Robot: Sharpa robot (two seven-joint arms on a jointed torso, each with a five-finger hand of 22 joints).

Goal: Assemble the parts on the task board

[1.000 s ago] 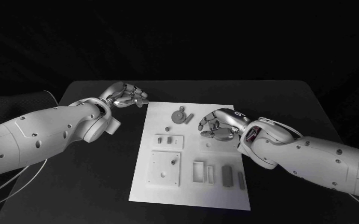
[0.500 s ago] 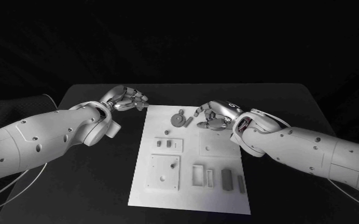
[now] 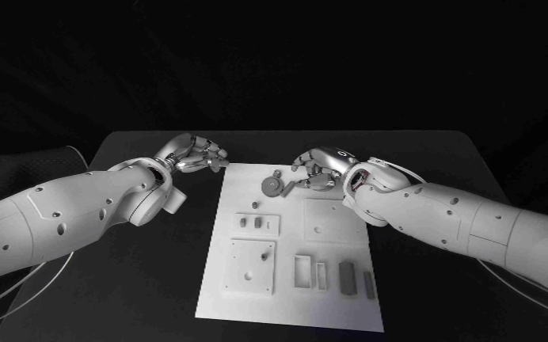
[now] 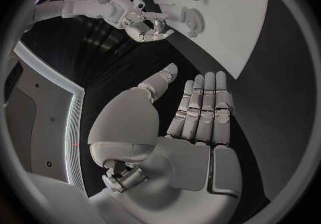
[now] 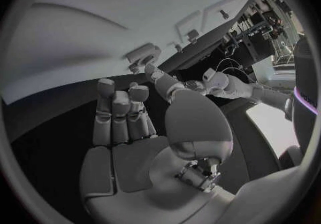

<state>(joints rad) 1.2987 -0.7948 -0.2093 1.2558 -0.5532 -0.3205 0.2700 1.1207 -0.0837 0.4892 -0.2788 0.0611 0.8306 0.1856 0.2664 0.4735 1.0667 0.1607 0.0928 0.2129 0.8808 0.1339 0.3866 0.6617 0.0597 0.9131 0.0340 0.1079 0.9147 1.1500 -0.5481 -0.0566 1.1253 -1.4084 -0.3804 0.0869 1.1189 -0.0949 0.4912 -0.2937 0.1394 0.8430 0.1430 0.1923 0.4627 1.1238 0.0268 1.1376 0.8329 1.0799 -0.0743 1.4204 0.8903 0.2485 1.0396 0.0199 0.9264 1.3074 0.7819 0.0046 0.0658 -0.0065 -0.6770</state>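
White task board (image 3: 331, 294) — lies flat in the middle of the black table (image 3: 434, 152), long side running away from the robot

Round toothed part (image 3: 274, 184) — on the far end of the board, a small slanted piece just beside it

Small peg (image 3: 253, 203) — on the board, nearer than the toothed part, toward the board's left edge

Small block with two standing pegs and a slot — on the board, behind the large square block

Large square block (image 3: 253, 260) — near left part of the board

Flat square plate (image 3: 331, 219) — right part of the board, level with the slotted block

Row of upright narrow pieces (image 3: 325, 271) — near right part of the board

Left hand (image 3: 194, 153) — over the table just off the board's far left corner; fingers held out side by side and apart from the thumb, nothing in them

Right hand (image 3: 322, 169) — above the board's far end, just beside the toothed part; fingers loosely bent and spread, holding nothing that can be made out
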